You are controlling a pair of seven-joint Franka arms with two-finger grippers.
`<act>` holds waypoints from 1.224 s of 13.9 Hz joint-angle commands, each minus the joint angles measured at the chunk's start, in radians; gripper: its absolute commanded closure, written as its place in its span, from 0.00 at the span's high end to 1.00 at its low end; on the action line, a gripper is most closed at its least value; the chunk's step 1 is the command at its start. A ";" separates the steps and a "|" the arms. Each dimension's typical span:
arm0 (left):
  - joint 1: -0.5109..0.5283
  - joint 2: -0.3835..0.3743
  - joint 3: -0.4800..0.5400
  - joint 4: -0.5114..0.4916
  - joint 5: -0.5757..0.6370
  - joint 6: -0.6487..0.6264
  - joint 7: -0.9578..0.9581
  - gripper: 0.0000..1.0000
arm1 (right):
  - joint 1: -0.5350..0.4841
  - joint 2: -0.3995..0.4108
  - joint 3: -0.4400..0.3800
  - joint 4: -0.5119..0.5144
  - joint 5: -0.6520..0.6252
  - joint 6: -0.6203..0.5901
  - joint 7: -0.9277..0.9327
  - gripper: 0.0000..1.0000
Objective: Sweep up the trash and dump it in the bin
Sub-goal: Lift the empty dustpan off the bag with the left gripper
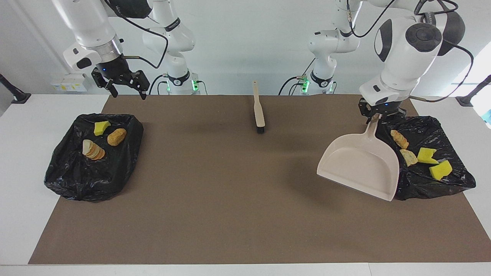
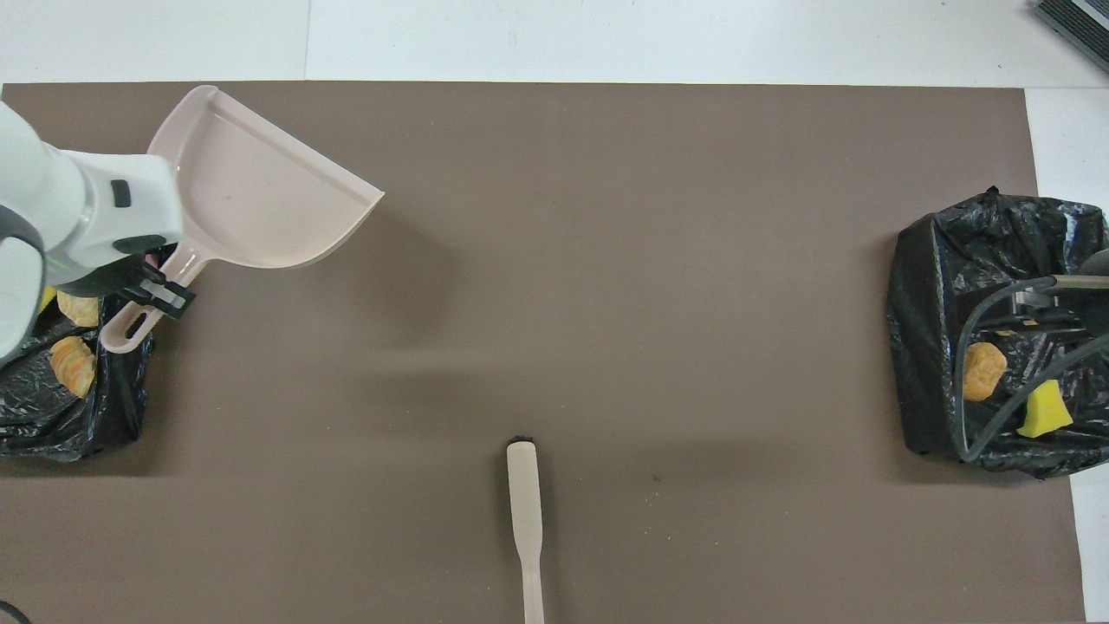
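Left gripper (image 1: 375,116) is clamped on the handle of the beige plastic dustpan (image 1: 358,165), carrying it raised over the brown mat (image 1: 245,214), beside the black bag-lined bin at the left arm's end of the table (image 1: 433,184). Pan is tilted, mouth toward the mat centre, and looks empty; judged: load already tipped out.

Trash, left-arm bin: two yellow sponge chunks (image 1: 433,163) plus two orange-brown bread-like lumps (image 1: 403,147) lie inside on the liner, well within the rim.

Trash, right-arm bin: the black bag-lined bin at the right arm's end (image 1: 92,176) holds one yellow sponge chunk (image 1: 101,127), one bread-like lump (image 1: 116,137) and a pale sliced piece (image 1: 92,150).

Right gripper (image 1: 122,86) hangs w/ fingers spread wide, holding nothing, over the mat edge near its bin; this arm waits.

Beige-handled, black-bristled brush (image 1: 259,109) lies flat on the mat between the arm bases, bristles pointing away from the robots, untouched.

No loose scraps visible on the mat. Judgement: sweeping and dumping approx. complete; the dustpan only needs setting down.
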 commanded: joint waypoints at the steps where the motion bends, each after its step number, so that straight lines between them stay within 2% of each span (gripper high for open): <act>1: -0.121 -0.019 0.020 -0.055 -0.048 0.054 -0.227 0.00 | -0.016 -0.020 0.008 -0.023 0.018 0.004 0.004 1.00; 3: -0.190 -0.013 0.020 -0.091 -0.099 0.140 -0.380 0.00 | -0.016 -0.020 0.010 -0.023 0.018 0.004 0.004 1.00; 5: -0.225 -0.003 0.020 -0.119 -0.166 0.191 -0.422 0.00 | -0.016 -0.020 0.008 -0.023 0.018 0.004 0.004 1.00; 6: -0.257 0.033 0.020 -0.116 -0.194 0.212 -0.429 0.00 | -0.016 -0.020 0.010 -0.023 0.018 0.004 0.004 1.00; 9: -0.378 0.137 0.020 -0.111 -0.225 0.354 -0.644 0.00 | -0.016 -0.020 0.010 -0.023 0.019 0.004 0.004 1.00; 12: -0.399 0.185 0.020 -0.111 -0.268 0.442 -0.655 0.00 | -0.016 -0.020 0.008 -0.023 0.018 0.004 0.004 1.00; 15: -0.420 0.214 0.020 -0.122 -0.272 0.478 -0.653 0.00 | -0.016 -0.020 0.008 -0.023 0.018 0.004 0.004 1.00; 17: -0.449 0.224 0.020 -0.154 -0.276 0.536 -0.705 0.00 | -0.016 -0.020 0.008 -0.023 0.018 0.004 0.004 1.00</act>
